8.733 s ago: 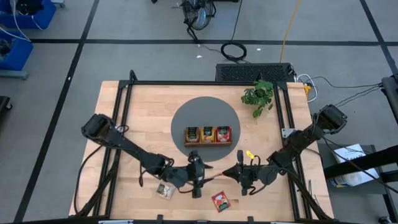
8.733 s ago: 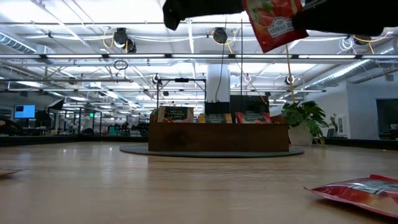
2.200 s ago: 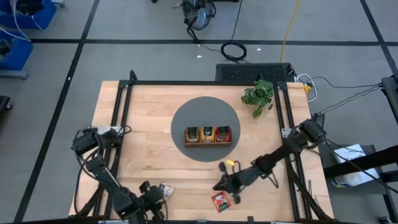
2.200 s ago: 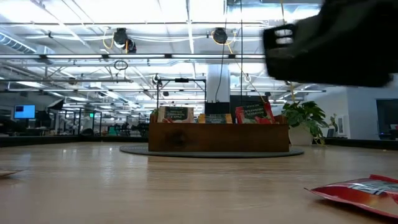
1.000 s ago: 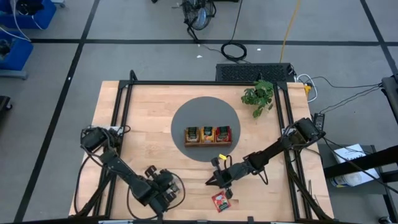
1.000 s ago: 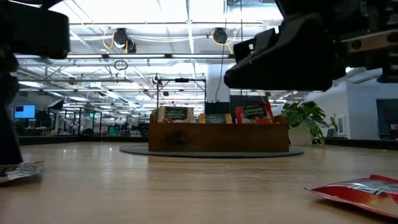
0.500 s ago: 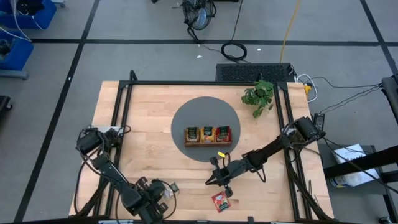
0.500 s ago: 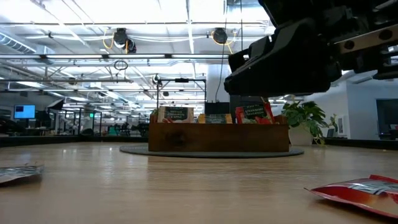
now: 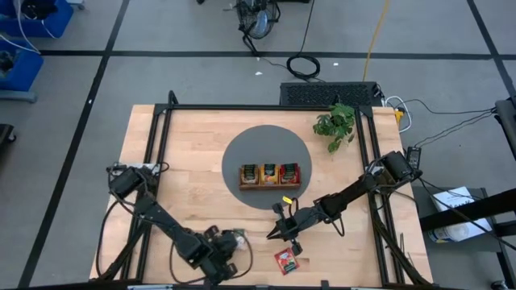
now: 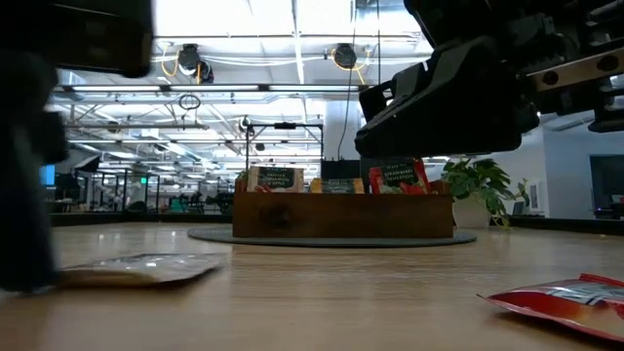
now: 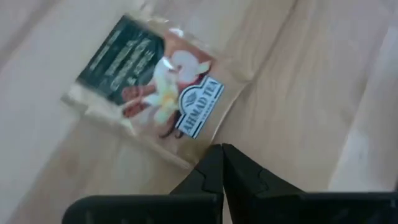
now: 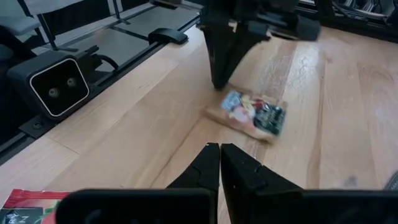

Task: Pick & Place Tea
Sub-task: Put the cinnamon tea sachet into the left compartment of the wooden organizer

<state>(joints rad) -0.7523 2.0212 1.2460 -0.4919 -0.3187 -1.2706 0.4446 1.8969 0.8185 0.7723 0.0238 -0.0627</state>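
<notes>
Wooden tray (image 9: 270, 186) on dark mat (image 9: 242, 145), plant (image 9: 334, 122) beyond, pale sachet (image 9: 237, 238) near tray under closed left gripper (image 9: 226, 256), closed right gripper (image 9: 271, 236) empty, red sachet (image 9: 285, 260) beside.

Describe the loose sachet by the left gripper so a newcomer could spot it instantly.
On the light wooden table, look at the near edge, left of centre, where the shut left gripper is. The flat beige tea sachet lies at its tips. Like the red sachet to its right, it has a dark green label panel.
</notes>
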